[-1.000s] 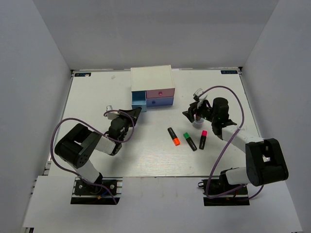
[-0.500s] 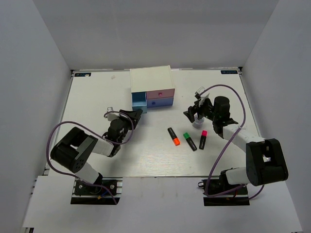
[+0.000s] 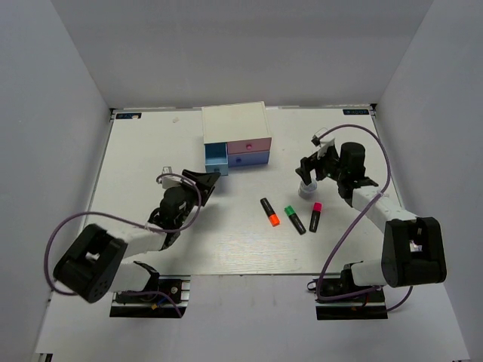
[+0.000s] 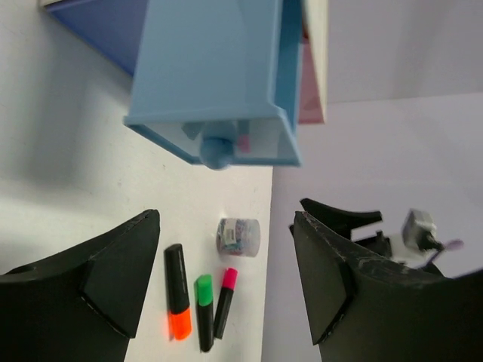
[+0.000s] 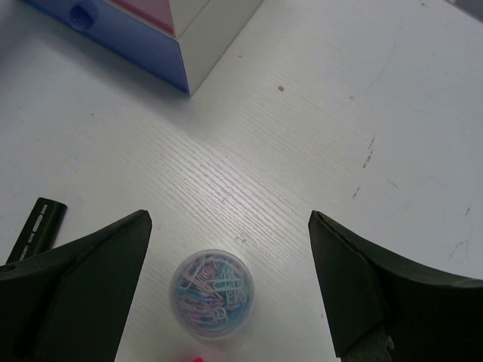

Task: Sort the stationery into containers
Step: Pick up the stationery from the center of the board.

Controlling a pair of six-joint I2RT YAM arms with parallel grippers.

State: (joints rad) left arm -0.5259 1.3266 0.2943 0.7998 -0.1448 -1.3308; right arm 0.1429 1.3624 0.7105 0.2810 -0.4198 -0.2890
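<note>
At the markers' far side, the upright tub of paper clips sat centred between the wide-spread jaws of the right gripper, well apart from the equally spread left gripper.

The left arm and right arm are chunky black joints with white links. A purple cable loops off each, and the fingers are plain black wedges.

Three markers, one tub, one chest
</note>
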